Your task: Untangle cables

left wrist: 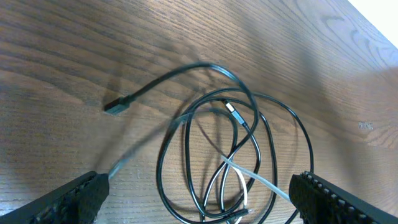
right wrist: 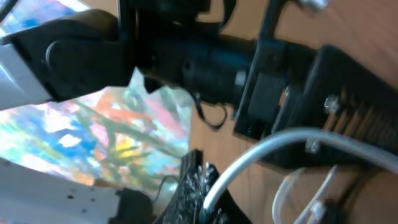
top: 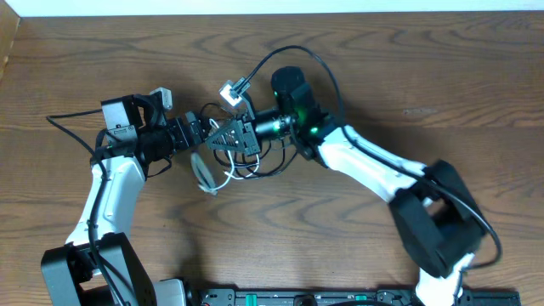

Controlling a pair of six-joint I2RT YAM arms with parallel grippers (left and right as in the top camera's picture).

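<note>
Overhead looks straight down on the whole table (top: 425,68). The left wrist view hangs close above the cables (left wrist: 158,81) (overhead shares them); the right wrist view faces sideways, tight against the left arm (right wrist: 205,62).

One wooden table (top: 442,68). Two arms, with the left end effector (top: 198,130) and the right end effector (top: 214,133) tip to tip near centre. One white cable (top: 205,177), looped, at 6 o'clock of the tips. One black cable (top: 259,167), coiled, at 4 o'clock, partly under the right end effector.
</note>
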